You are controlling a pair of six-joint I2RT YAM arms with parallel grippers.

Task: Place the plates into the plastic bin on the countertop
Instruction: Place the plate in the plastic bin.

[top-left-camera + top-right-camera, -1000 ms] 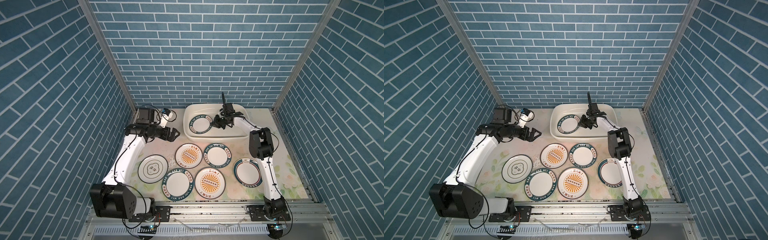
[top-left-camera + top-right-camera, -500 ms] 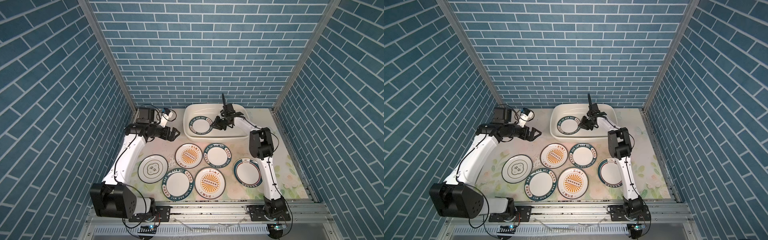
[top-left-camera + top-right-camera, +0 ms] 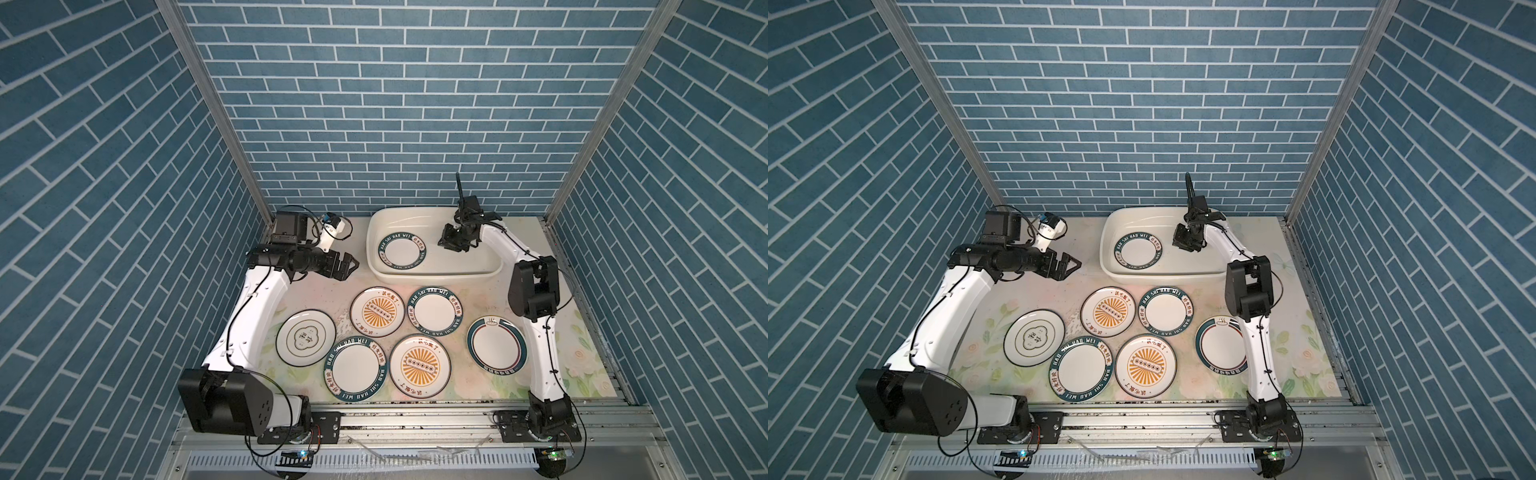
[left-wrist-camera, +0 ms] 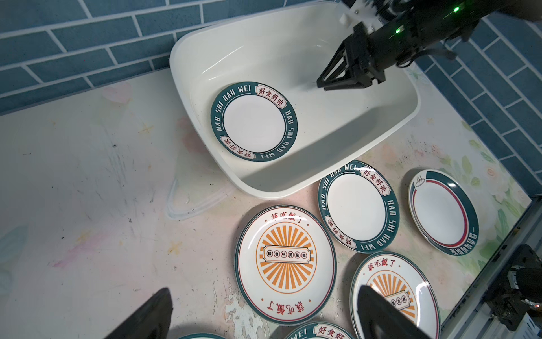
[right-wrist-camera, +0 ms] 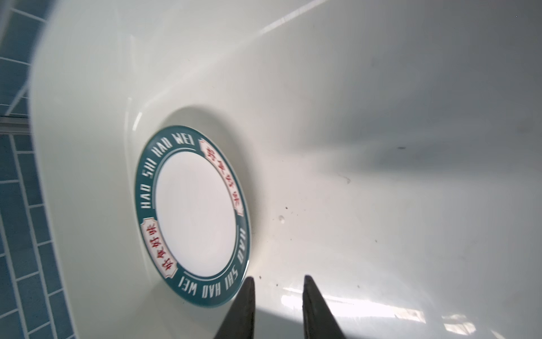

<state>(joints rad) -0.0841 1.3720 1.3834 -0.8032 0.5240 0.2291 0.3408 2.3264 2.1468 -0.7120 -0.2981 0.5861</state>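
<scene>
Cream-white rectangular plastic bin (image 3: 434, 277): holds one teal-lettered round white plate (image 3: 402, 254), lying flat.
Right gripper (image 5: 278, 283): jaws slightly parted, empty, just beside that plate.
Left gripper (image 3: 351, 265): jaws wide, empty.

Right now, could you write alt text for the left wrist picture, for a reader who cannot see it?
One teal-rimmed plate lies flat inside a cream plastic bin, and the right pincer hangs over the bin's bare half, slightly open and empty. More plates, two with orange sunbursts, lie on the flowered countertop beside the bin.
</scene>
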